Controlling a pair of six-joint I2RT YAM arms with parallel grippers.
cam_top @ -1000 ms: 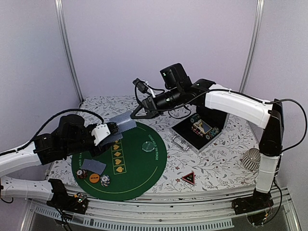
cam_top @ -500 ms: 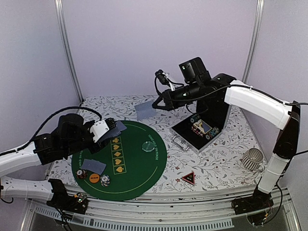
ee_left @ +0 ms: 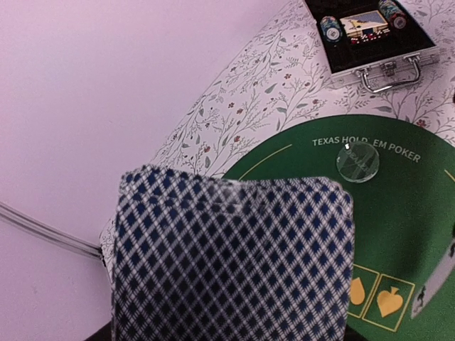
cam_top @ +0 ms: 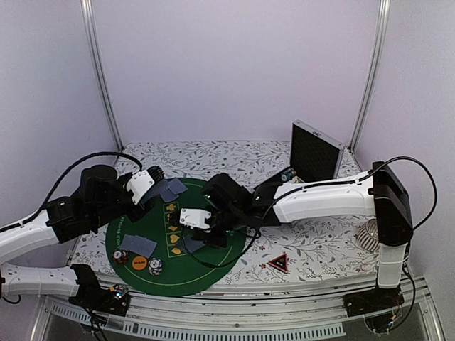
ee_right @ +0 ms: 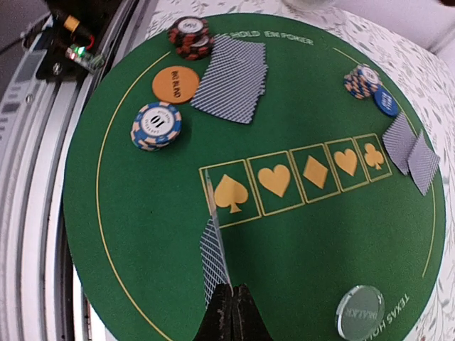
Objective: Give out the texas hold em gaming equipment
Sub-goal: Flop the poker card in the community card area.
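My left gripper (cam_top: 161, 190) holds a deck of blue-backed playing cards (cam_top: 170, 189) over the green mat's far left edge. That deck (ee_left: 231, 259) fills the lower middle of the left wrist view and hides the fingers. My right gripper (ee_right: 233, 288) is shut on a single card (ee_right: 213, 259), seen edge-on, low over the mat beside the spade box (ee_right: 231, 193). In the top view this gripper (cam_top: 192, 234) is at the mat's centre. Two cards (ee_right: 231, 78), an orange disc (ee_right: 175, 83) and chip stacks (ee_right: 156, 126) lie at one seat. More chips (ee_right: 362, 80) and cards (ee_right: 411, 150) lie at another. A clear disc (ee_right: 359, 312) lies near my right gripper.
The round green mat (cam_top: 213, 266) covers the table's left half. An open chip case (ee_left: 370, 32) stands at the back right, its lid (cam_top: 316, 150) upright. A red-black triangle token (cam_top: 278, 262) and a white ribbed cup (cam_top: 371, 234) are on the right.
My right arm has swung down from high at the back to the middle of the mat, carrying one card. The left gripper with the deck has barely shifted.
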